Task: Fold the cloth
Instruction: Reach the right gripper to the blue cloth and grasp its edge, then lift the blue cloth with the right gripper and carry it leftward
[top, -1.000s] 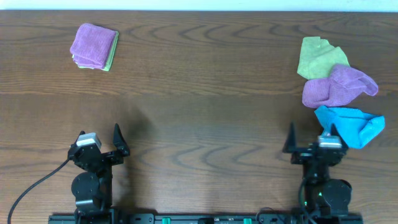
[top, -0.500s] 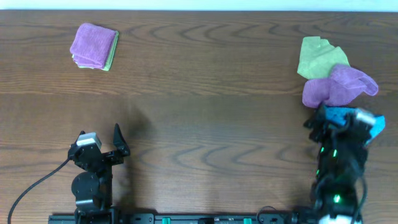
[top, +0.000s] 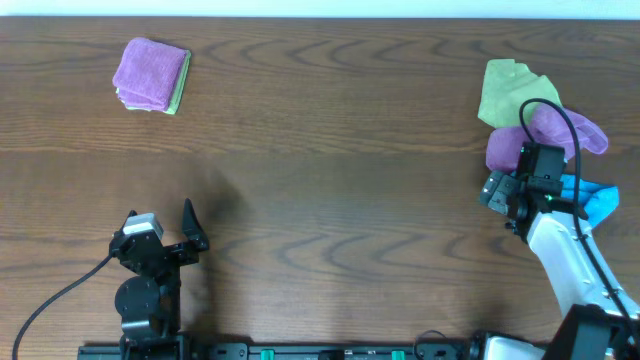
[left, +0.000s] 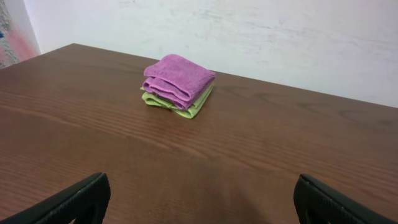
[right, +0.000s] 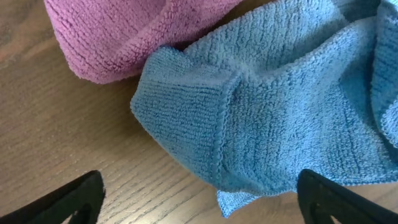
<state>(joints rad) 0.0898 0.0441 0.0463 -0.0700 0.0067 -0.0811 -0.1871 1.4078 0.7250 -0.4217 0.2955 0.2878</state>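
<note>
The cloth (right: 261, 124) lies crumpled, one corner pointing at the gaping right claw (right: 202, 196); left claw (left: 199, 199) gapes too.

Below right claw (right: 199, 199) (top: 505, 195), ahead and to its right, on table (top: 330, 170): cloth (right: 280, 106) (top: 600, 200). Ahead-left of that claw, touching cloth: towel (right: 112, 37) (top: 555, 135). Beyond towel, edge tucked under it: rag (top: 505, 90). Well ahead of left claw (left: 199, 199) (top: 160, 220), slightly left: stack (left: 179, 84) (top: 150, 75), one piece on another.
</note>
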